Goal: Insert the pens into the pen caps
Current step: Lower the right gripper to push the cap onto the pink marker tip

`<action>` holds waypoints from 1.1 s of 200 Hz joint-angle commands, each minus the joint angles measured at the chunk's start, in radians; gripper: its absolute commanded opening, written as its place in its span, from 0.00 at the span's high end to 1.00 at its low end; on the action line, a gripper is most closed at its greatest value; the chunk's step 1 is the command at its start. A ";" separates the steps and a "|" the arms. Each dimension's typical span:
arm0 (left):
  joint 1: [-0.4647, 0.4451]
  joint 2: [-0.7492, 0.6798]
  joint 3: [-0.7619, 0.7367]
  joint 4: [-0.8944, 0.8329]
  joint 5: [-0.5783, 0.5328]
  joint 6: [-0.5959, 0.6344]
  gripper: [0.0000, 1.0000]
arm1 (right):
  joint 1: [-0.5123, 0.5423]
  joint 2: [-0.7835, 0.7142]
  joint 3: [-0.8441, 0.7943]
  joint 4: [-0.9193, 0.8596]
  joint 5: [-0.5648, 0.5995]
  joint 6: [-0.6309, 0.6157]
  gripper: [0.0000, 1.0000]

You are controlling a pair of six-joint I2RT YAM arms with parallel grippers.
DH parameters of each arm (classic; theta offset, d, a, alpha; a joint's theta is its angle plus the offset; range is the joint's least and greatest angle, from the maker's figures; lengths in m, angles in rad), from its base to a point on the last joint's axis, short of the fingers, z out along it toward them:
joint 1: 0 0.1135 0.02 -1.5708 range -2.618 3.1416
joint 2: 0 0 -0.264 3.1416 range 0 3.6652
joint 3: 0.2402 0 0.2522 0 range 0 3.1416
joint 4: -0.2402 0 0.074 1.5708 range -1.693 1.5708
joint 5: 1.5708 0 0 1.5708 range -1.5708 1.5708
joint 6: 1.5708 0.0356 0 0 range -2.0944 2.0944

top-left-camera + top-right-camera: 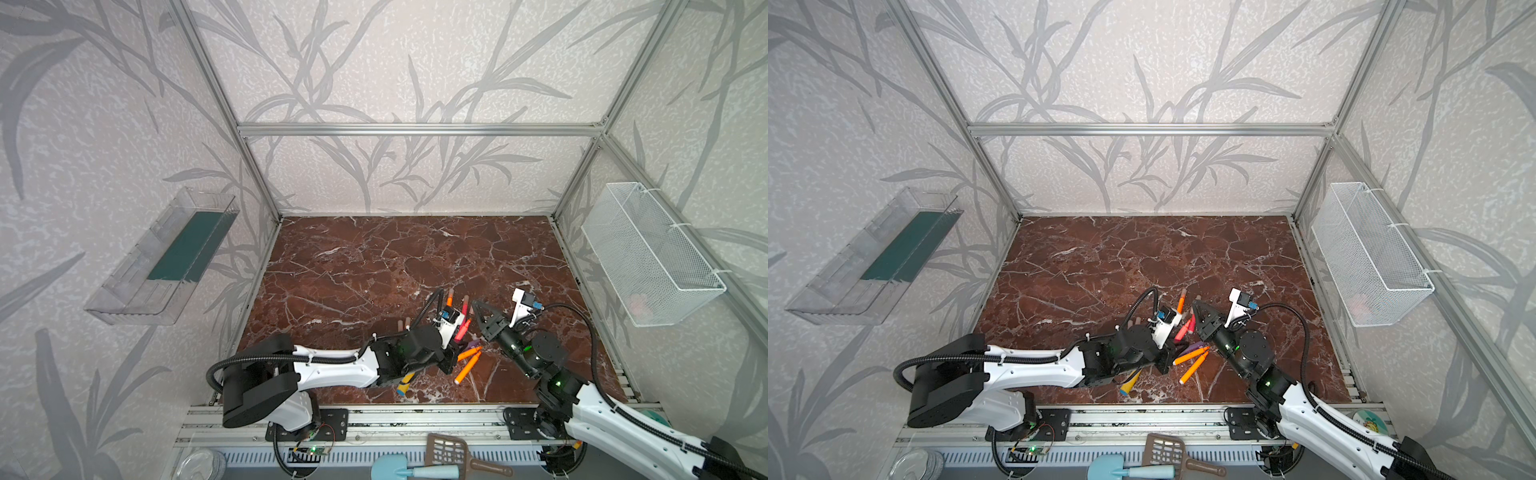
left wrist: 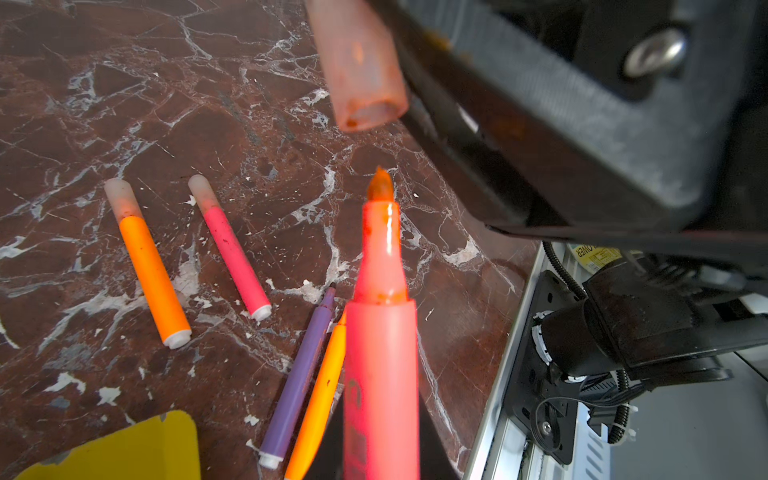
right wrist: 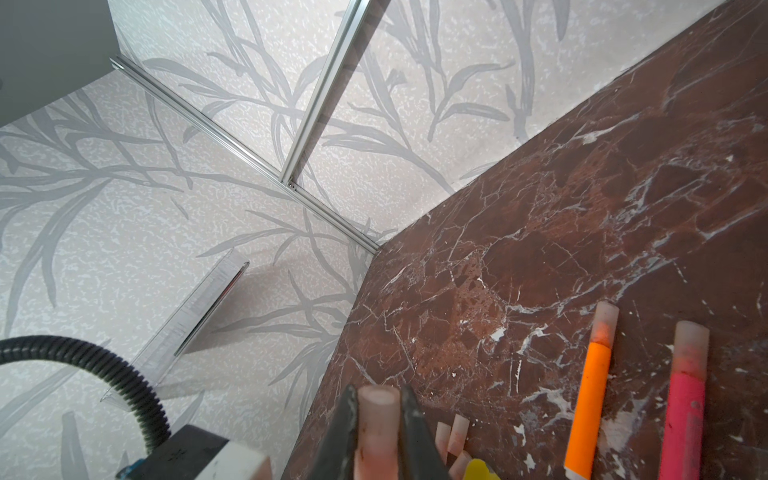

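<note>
Pens (image 1: 468, 354) cluster at 5 o'clock on the marble table (image 1: 374, 257). The left gripper (image 1: 455, 348) clamps a red-pink pen (image 2: 380, 332), tip bare. At its 1 o'clock, the right gripper (image 3: 378, 405) pinches a pen cap (image 2: 361, 70); tip and cap mouth stand apart, apparently aligned. Two loose caps (image 3: 459, 432) lie at the left gripper's 10 o'clock.

On the table (image 1: 374, 270), two capped pens (image 1: 450, 297) lie side by side behind a cluster of loose pens (image 1: 467, 354) near the front; two spare caps (image 1: 404, 324) lie further left.
</note>
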 commanded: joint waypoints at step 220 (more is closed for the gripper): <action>0.032 0.013 0.025 0.092 0.061 -0.046 1.00 | 0.011 -0.044 0.030 -0.068 0.079 0.050 1.00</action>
